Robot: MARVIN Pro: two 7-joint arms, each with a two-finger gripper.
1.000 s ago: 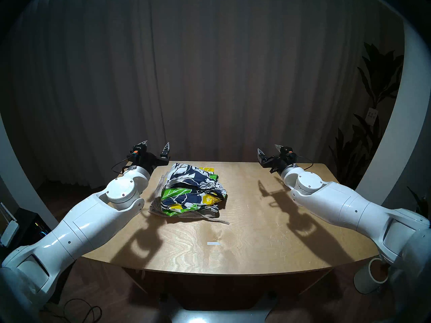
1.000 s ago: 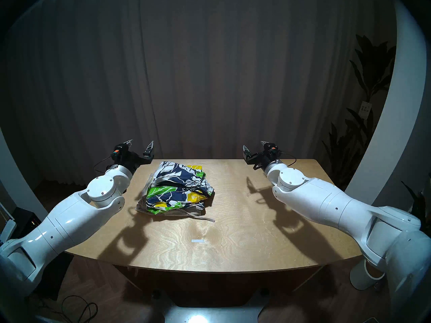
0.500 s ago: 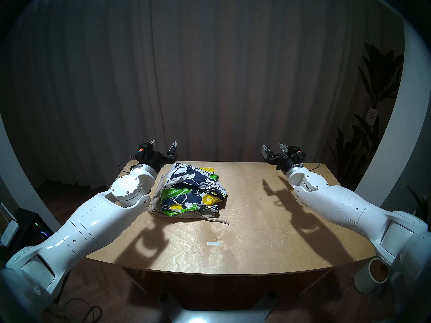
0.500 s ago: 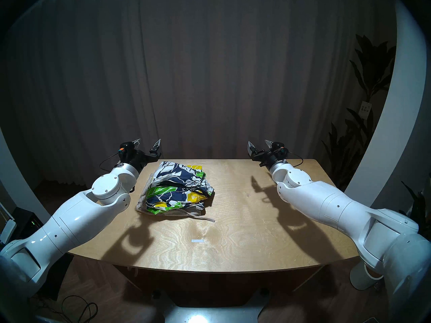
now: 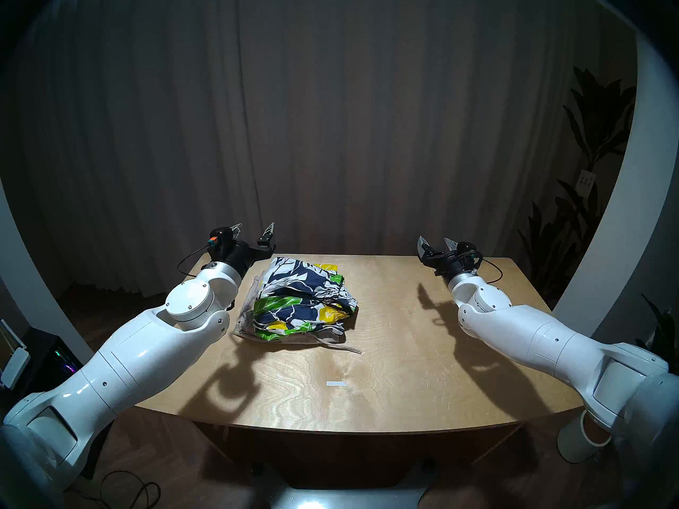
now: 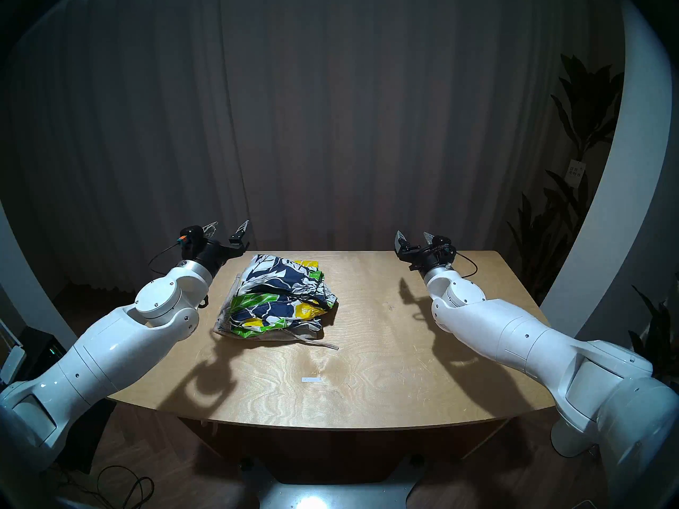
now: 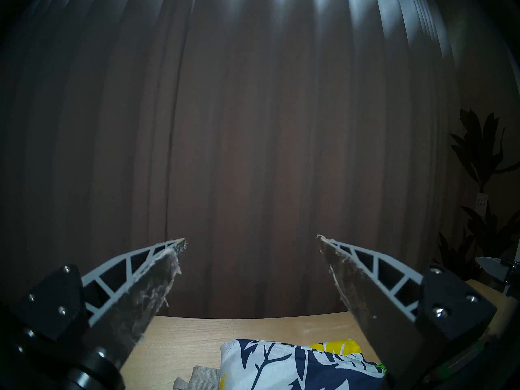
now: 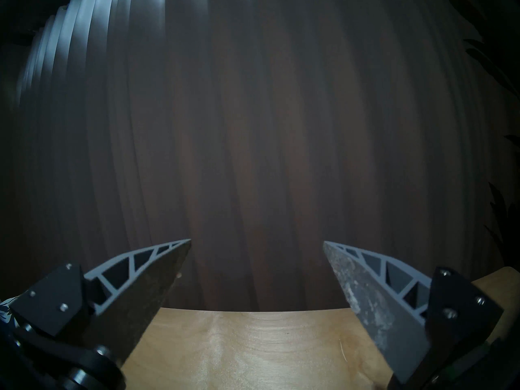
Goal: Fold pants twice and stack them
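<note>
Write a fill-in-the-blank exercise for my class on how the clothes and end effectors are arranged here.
1. The floral shorts lie ____ the grey pants.
2. The stack sits nearer the ____ end effector.
3. Both the left and the right end effector are open and hold ____.
4. A small white strip lies on the ____.

Missing words: on top of; left; nothing; table

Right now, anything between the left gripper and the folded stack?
Nothing visible. The left gripper hangs open above the table's far left corner, beside the floral shorts lying on the grey-beige pants. Only bare wood and air lie between.
</note>
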